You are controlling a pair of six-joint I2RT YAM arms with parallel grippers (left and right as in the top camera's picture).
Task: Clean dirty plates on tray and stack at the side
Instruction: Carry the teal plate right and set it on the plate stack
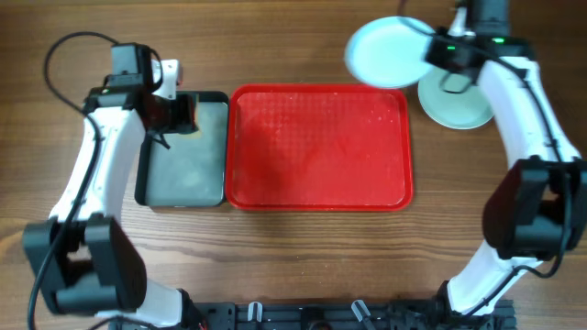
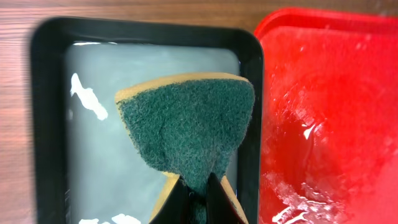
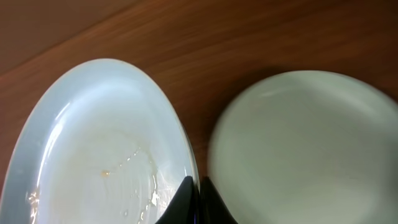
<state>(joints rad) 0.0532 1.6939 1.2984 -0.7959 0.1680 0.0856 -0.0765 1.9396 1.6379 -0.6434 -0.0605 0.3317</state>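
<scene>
The red tray (image 1: 321, 147) lies mid-table with no plate on it; wet streaks show on its floor (image 2: 329, 112). My right gripper (image 1: 438, 55) is shut on the rim of a pale aqua plate (image 1: 385, 50), held off the table beyond the tray's far right corner. Seen from the right wrist, the plate (image 3: 99, 149) carries watery smears, and the gripper (image 3: 198, 205) pinches its edge. Another pale plate (image 1: 456, 105) rests on the wood just right of the tray, and looks blurred (image 3: 305, 149) close up. My left gripper (image 2: 198, 199) is shut on a green-and-yellow sponge (image 2: 186, 130).
A black-rimmed grey tray (image 1: 183, 170) sits against the red tray's left side, and the left gripper (image 1: 179, 112) hangs over its far end. White glints of light show on its floor (image 2: 99, 155). Bare wood surrounds both trays.
</scene>
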